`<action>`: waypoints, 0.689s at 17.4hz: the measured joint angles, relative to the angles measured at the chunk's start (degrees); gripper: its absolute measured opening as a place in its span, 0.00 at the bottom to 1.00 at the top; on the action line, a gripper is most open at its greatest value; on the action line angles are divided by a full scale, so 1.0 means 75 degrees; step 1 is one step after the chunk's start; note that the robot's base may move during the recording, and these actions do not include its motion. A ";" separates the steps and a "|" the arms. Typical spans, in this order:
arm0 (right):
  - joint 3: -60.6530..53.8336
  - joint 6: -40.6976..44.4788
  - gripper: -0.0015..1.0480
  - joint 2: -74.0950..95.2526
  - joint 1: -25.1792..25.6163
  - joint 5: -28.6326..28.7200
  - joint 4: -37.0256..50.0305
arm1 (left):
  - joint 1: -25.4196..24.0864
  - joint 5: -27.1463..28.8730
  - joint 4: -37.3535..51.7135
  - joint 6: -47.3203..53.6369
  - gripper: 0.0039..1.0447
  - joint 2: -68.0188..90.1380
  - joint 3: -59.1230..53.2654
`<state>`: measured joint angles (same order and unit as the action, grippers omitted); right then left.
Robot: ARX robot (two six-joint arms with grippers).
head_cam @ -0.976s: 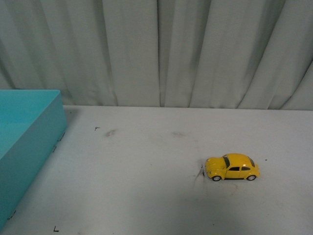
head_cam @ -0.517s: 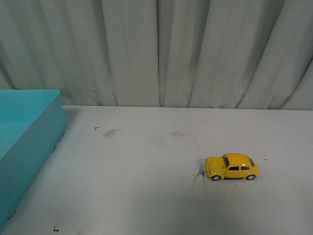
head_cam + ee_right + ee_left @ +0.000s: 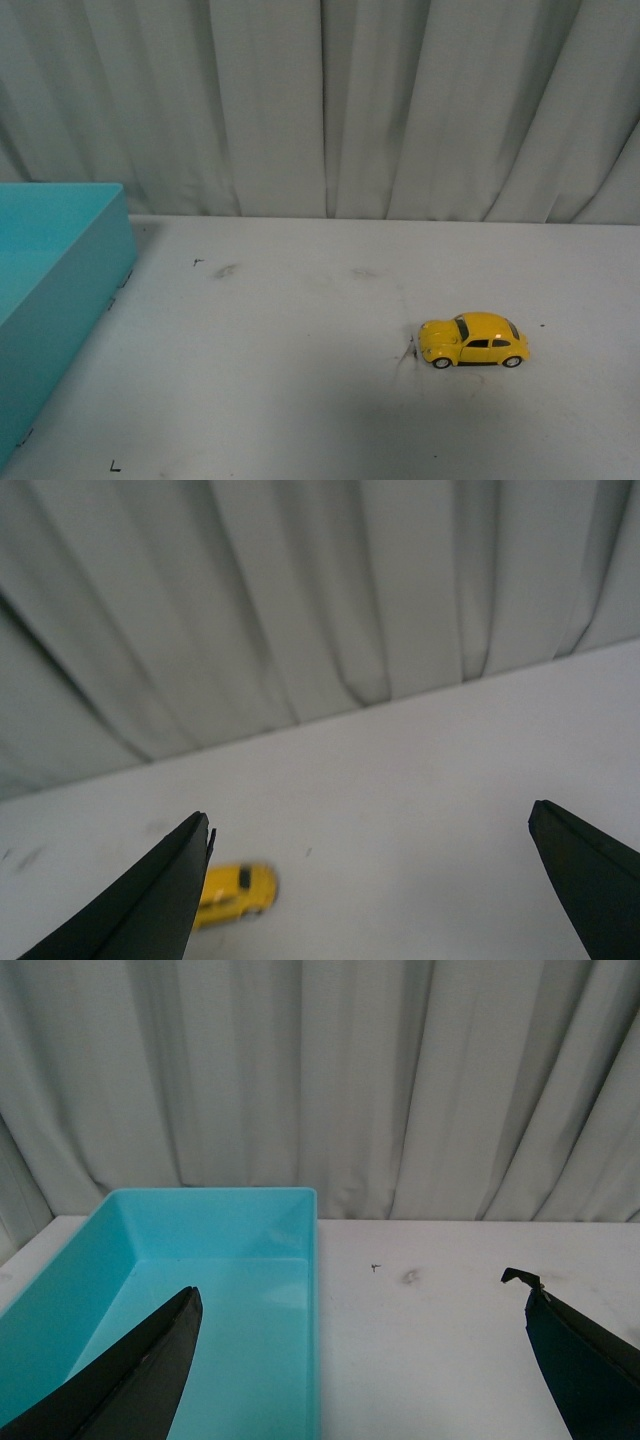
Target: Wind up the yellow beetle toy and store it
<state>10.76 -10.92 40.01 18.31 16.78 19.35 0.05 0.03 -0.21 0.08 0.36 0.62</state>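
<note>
The yellow beetle toy (image 3: 474, 340) stands on its wheels on the white table, right of centre in the front view, nose pointing left. In the right wrist view the yellow beetle toy (image 3: 238, 892) shows blurred, partly behind one dark finger (image 3: 150, 905). My right gripper (image 3: 370, 825) is open above the table, empty, the toy off to one side of its gap. My left gripper (image 3: 355, 1295) is open and empty, held back from the turquoise box (image 3: 312, 1290). Neither arm shows in the front view.
The open turquoise box (image 3: 70, 290) sits at the table's left edge. Grey pleated curtains (image 3: 320, 100) hang behind the table. Small dark scuffs (image 3: 224, 270) and corner marks dot the white tabletop (image 3: 300, 400).
The toy has shifted only a hair in the front view; nothing else has visibly moved.
</note>
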 joint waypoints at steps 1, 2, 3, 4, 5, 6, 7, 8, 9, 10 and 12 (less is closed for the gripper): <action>0.0568 -0.0020 0.94 0.1483 0.0178 -0.0090 0.1274 | 0.0000 0.0000 0.0003 0.0000 0.94 0.0000 0.0000; 0.1274 0.0012 0.94 0.3092 0.0140 -0.0271 0.2521 | 0.0000 -0.0003 0.0000 0.0003 0.94 0.0000 0.0000; 0.2066 0.0125 0.94 0.4570 -0.0061 -0.0312 0.3445 | 0.0000 0.0000 0.0003 0.0000 0.94 0.0000 0.0000; 0.2792 0.0245 0.94 0.5665 -0.0286 -0.0189 0.3821 | 0.0000 0.0000 0.0003 0.0003 0.94 0.0000 0.0000; 0.3488 0.0495 0.94 0.6633 -0.0554 0.0082 0.4033 | 0.0000 0.0000 0.0003 0.0000 0.94 0.0000 0.0000; 0.4202 0.0822 0.94 0.7606 -0.0863 0.0708 0.4293 | 0.0000 0.0000 0.0003 0.0003 0.94 0.0000 0.0000; 0.4709 0.1306 0.94 0.8274 -0.1113 0.1204 0.4287 | 0.0000 0.0000 0.0003 0.0003 0.94 0.0000 0.0000; 0.5161 0.1903 0.94 0.8891 -0.1297 0.1947 0.4214 | 0.0000 0.0000 0.0003 0.0000 0.94 0.0000 0.0000; 0.5254 0.2171 0.94 0.9023 -0.1355 0.2122 0.4135 | 0.0000 0.0000 0.0003 0.0000 0.94 0.0000 0.0000; 0.5359 0.2506 0.94 0.9180 -0.1411 0.2457 0.3896 | 0.0000 -0.0003 0.0003 0.0003 0.94 0.0000 0.0000; 0.5418 0.4803 0.94 0.9754 -0.1649 0.3931 0.2535 | 0.0000 0.0000 0.0003 0.0000 0.94 0.0000 0.0000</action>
<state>51.40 25.10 113.16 5.93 46.26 38.37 0.05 0.03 -0.19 0.08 0.36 0.62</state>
